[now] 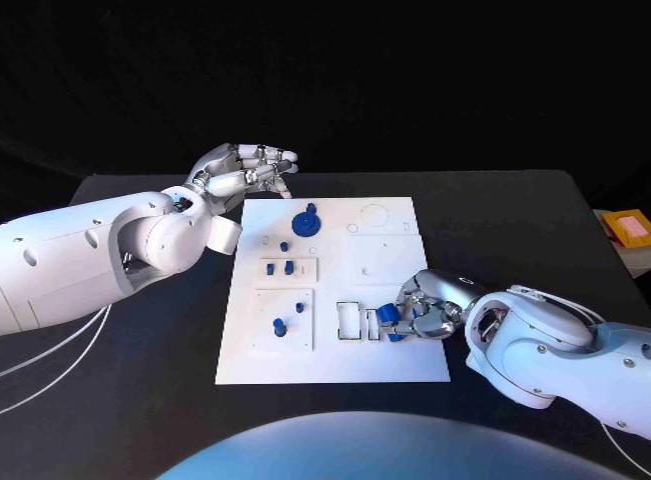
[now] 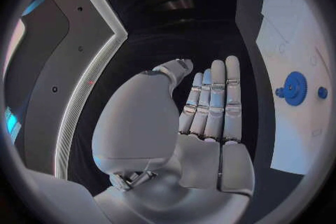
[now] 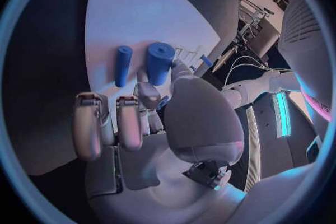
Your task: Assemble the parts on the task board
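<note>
Task board (image 1: 390, 360) w/ blue parts; right hand (image 1: 423, 312) pinching blue peg (image 1: 389, 316), left hand (image 1: 246, 168) empty, fingers apart.

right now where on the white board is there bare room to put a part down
The task board's near strip, below the slots, is bare. So is the patch between the faint circle outlines and the right robot hand. The board's left side is crowded: blue gear and small blue pegs. The left robot hand hovers off its far-left corner.

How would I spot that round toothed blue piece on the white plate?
Find the white task board mid-table. Look at its far end, near the left hand. The blue gear there is the only flat toothed wheel; its neighbours are small pegs.
</note>
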Controlling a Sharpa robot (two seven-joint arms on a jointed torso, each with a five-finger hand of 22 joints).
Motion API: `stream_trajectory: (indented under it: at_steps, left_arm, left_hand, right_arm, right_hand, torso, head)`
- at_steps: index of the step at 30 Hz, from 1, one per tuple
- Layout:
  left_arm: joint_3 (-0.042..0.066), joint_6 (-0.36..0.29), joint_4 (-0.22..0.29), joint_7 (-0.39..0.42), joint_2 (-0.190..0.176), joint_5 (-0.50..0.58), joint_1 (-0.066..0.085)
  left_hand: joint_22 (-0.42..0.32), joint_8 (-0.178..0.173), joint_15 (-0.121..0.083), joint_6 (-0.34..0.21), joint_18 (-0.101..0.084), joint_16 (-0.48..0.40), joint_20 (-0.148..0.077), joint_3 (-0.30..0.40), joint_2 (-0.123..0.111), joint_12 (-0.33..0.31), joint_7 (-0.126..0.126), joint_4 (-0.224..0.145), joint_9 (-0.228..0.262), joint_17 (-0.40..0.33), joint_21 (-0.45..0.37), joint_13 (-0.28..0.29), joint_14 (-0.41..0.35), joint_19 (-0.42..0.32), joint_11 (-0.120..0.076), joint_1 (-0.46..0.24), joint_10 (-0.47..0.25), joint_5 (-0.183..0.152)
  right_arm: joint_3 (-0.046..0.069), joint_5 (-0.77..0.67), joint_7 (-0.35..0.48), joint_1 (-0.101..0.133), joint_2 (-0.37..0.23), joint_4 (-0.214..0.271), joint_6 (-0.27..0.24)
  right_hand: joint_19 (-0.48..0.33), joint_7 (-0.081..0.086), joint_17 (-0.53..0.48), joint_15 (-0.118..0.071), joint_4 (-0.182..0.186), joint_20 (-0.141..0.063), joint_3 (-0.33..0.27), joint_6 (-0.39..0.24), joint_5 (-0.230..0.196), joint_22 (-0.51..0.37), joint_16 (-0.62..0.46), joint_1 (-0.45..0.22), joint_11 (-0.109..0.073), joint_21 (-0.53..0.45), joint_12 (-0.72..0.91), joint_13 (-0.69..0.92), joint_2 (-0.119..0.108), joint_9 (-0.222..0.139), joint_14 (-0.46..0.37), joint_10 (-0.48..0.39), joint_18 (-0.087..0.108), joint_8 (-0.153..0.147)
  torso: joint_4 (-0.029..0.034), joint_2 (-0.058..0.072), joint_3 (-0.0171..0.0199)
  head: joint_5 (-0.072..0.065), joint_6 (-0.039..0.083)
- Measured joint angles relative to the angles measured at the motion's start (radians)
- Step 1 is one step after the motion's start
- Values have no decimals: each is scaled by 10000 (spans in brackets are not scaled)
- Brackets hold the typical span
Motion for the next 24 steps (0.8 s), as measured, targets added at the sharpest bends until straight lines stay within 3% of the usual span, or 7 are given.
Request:
stream_trajectory:
  at_steps: [3, 7, 8, 13, 21, 24]
  left_arm:
    - [0, 0, 8, -4, -7, 0, 0]
    - [0, 0, 12, -7, -12, 1, -2]
    - [0, 0, 14, -8, -14, 1, -2]
    - [0, -1, 19, -15, -23, 1, -2]
    - [-1, -1, 12, -27, -29, 1, -2]
    - [-2, -1, 12, -32, -32, 1, -2]
  left_hand:
    - [0, 0, 0, 0, -1, 0, 0, 0, 0, 0, 0, 0, 1, 0, 0, 0, 0, 0, 0, 0, 0, 0]
    - [-1, 0, 0, 0, -1, 0, 0, 0, 0, 0, 0, 0, 1, 0, 0, 0, 0, 0, 0, 0, 0, 0]
    - [-1, 0, 0, 0, 0, 0, 0, 0, 0, 0, 0, 0, 1, 0, 0, 0, 0, 0, 0, 0, 0, 0]
    - [0, 0, -6, 0, 0, 0, 0, 3, 0, 10, 0, -3, 1, -2, 9, 0, -6, 0, 0, 0, 0, 0]
    - [10, 0, -35, 0, 0, 0, 0, 28, 0, 37, 0, -29, -8, -9, 39, 0, -36, 0, 0, 0, 0, 0]
    - [10, 0, -35, 0, 0, 0, 0, 29, 0, 37, 0, -29, -8, -8, 39, 0, -35, 0, 0, 0, 0, 0]
  right_arm:
    - [21, -3, -17, 12, 0, 22, -5]
    - [22, -4, -55, 17, -13, 35, -46]
    - [21, -3, -66, 16, -23, 43, -63]
    - [-5, 152, -97, 14, -121, 158, -245]
    - [-44, 935, -85, 161, -168, 313, -715]
    - [-39, 1254, -43, 205, -165, 387, -910]
  right_hand:
    - [-36, 25, 0, -72, 6, -37, 177, 72, 14, 0, 49, 662, -36, 91, 95, 205, 127, -143, -1, 78, 0, -146]
    - [-1, 82, -1, -80, 177, -72, 517, 131, 397, -1, 146, 795, -105, 224, 400, 574, -6, -154, -9, 317, -22, -200]
    - [-1, 104, -1, -130, 178, -72, 616, 152, 446, -1, 146, 803, -121, 270, 469, 660, -14, -156, -14, 383, -135, -199]
    - [-2, 155, -2, -144, 153, -144, 1066, 202, 966, -1, 302, 792, -181, 585, 810, 1115, -3, -227, 0, 676, -138, -175]
    - [-37, 191, -3, -214, 36, -179, 1527, 237, 1122, -2, 379, 676, -234, 695, 901, 1325, 113, -249, 1, 801, -137, -184]
    - [-2, 192, -3, -214, 46, -214, 1597, 236, 1206, -3, 379, 582, -271, 742, 901, 1356, 207, -587, 1, 838, -136, -184]
  torso:
    - [1, -1, -1]
    - [2, -5, 1]
    - [4, -6, 1]
    - [12, -10, 5]
    - [9, -15, 2]
    - [9, -15, 2]
  head:
    - [0, 0]
    - [-23, 0]
    - [-26, 0]
    - [-24, 0]
    - [6, 0]
    - [17, 0]
